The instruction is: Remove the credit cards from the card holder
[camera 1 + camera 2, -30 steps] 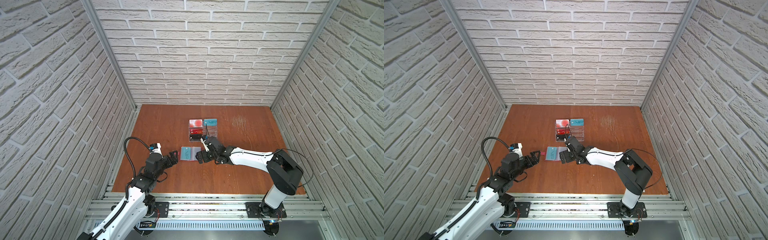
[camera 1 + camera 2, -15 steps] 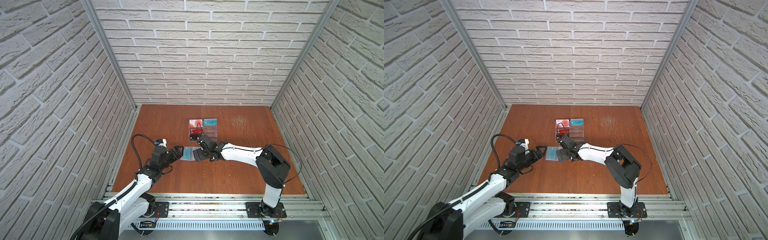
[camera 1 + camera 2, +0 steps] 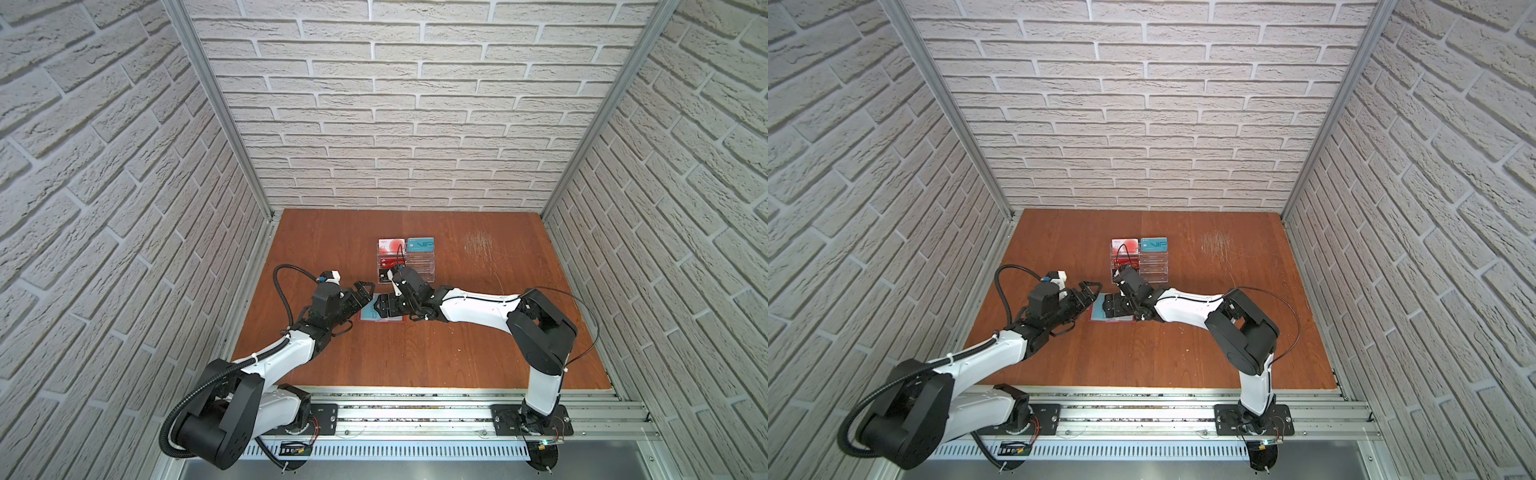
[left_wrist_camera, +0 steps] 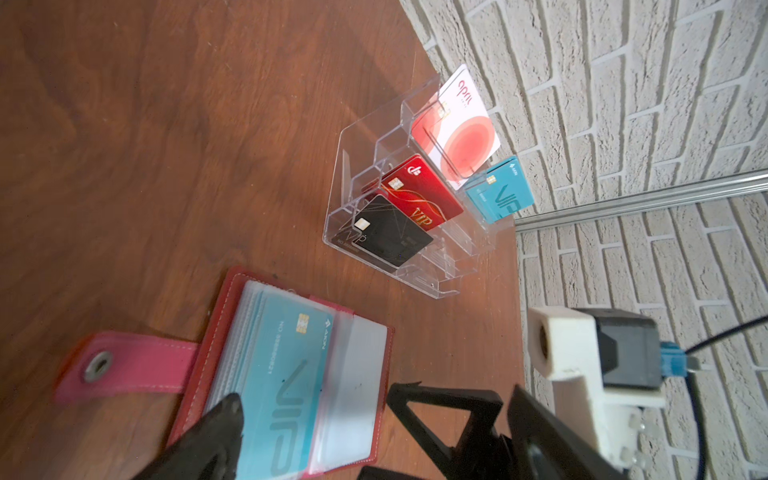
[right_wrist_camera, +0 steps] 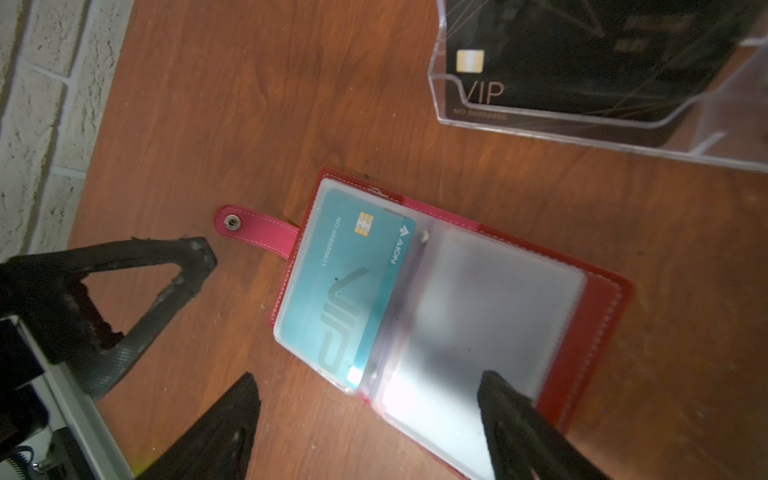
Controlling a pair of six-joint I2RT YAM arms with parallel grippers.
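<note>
The card holder (image 5: 598, 307), a red booklet with clear sleeves and a snap tab (image 5: 257, 228), lies open flat on the table in both top views (image 3: 370, 314) (image 3: 1098, 312). A teal "VIP" credit card (image 5: 345, 291) (image 4: 286, 382) sits inside the top sleeve on the tab side. My right gripper (image 5: 370, 380) (image 3: 384, 309) is open low over the holder, one fingertip above the empty sleeve page, the other over bare wood. My left gripper (image 4: 313, 400) (image 3: 365, 293) is open at the holder's tab side, its fingers astride the teal page.
A clear acrylic tiered stand (image 3: 419, 266) (image 4: 345, 199) stands just behind the holder, holding a black, a red, a white-and-red and a teal card. Brick walls close in the wooden table (image 3: 457, 353) on three sides. The two grippers nearly meet over the holder.
My left arm has reached forward and right to the holder's tab side. My right gripper has slid left over the holder, and its jaws have narrowed a little.
</note>
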